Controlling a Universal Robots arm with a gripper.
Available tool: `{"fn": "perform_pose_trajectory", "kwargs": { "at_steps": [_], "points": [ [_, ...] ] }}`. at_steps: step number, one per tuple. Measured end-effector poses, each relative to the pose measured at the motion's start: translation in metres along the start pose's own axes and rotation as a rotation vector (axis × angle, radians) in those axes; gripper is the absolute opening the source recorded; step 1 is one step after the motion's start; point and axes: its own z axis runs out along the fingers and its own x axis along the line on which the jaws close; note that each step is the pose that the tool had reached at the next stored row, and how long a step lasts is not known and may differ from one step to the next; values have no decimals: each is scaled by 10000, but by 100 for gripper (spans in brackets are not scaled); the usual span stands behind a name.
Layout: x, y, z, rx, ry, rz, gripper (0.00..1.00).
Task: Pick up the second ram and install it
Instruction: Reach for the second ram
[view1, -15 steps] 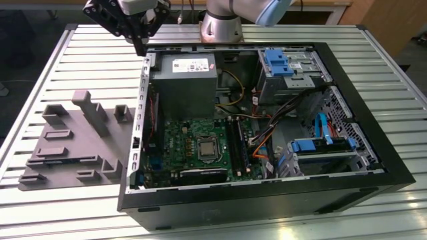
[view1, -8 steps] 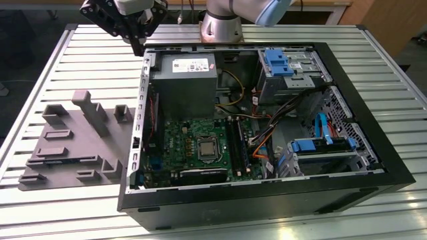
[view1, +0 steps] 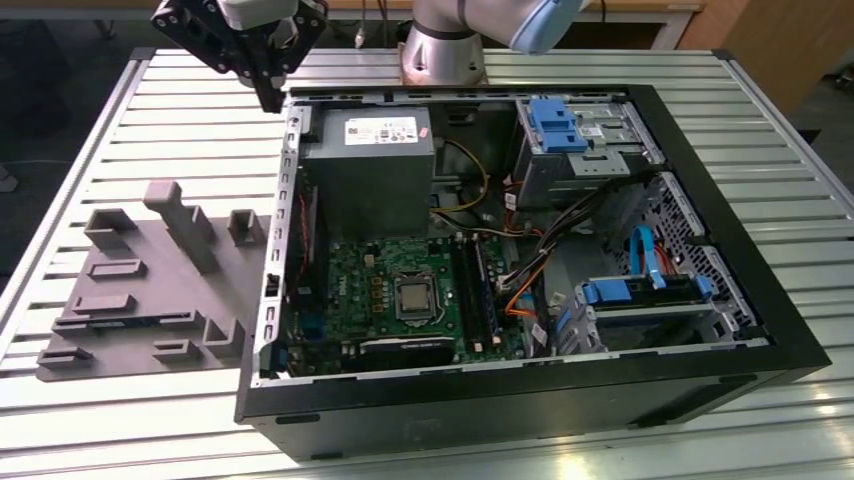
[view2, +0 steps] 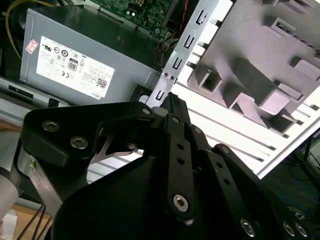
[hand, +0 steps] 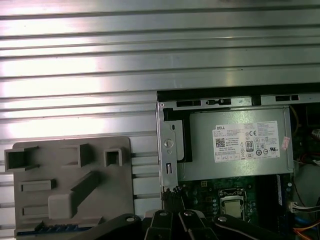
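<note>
My gripper (view1: 274, 95) hangs above the far corner of the open computer case (view1: 747, 300) on the exterior view's left, over the table slats. Its black fingers meet at one tip, shut, with nothing between them in the second wrist view (view2: 171, 98). A thin dark-bluish strip (hand: 52, 228) that looks like the second ram lies in a long slot of the grey fixture (view1: 147, 300), well away from the gripper. The motherboard's long black slots (view1: 474, 290) run beside the processor socket (view1: 416, 297).
A grey power supply (view1: 367, 165) with a white label fills the case's far corner next to the gripper. Blue drive brackets (view1: 554, 125) and orange and black cables (view1: 527, 285) crowd the exterior view's right side. The case's metal rim (view2: 182, 50) stands between fixture and motherboard.
</note>
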Motion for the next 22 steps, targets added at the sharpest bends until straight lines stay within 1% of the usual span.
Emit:
{"fn": "perform_pose_trajectory", "kwargs": {
  "at_steps": [9,22],
  "points": [
    [74,-5,-3,-2,-20,-1,11],
    [152,-11,-6,-3,-35,-2,11]
  ]
}}
